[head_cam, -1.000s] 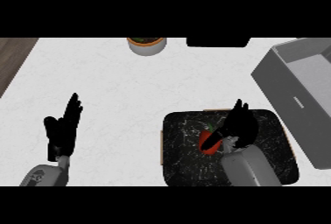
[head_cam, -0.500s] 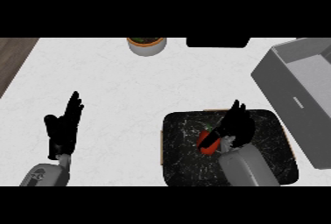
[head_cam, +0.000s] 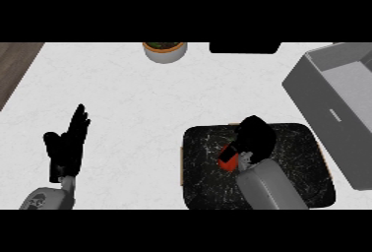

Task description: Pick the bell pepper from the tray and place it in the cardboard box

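Your right hand [head_cam: 254, 135] curls over the bell pepper [head_cam: 230, 160] on the tray [head_cam: 207, 182], gripping before lifting; left hand [head_cam: 67, 145] rests open.

A white tabletop [head_cam: 145, 98] is seen from above. A dark tray [head_cam: 291, 147] with thin white marks lies near the lower right. On the tray, a red bell pepper [head_cam: 231, 160] is partly hidden by the right hand [head_cam: 254, 138], whose black fingers are curled over it. The grey forearm comes in from the lower edge. To the right of the tray, a grey box [head_cam: 341, 98] with an open top is seen, close beside the tray's edge. The left hand [head_cam: 67, 145] is held open at the lower left, fingers pointing up. At the top edge, a round pot [head_cam: 166, 50] and a black object [head_cam: 245, 47] are seen.
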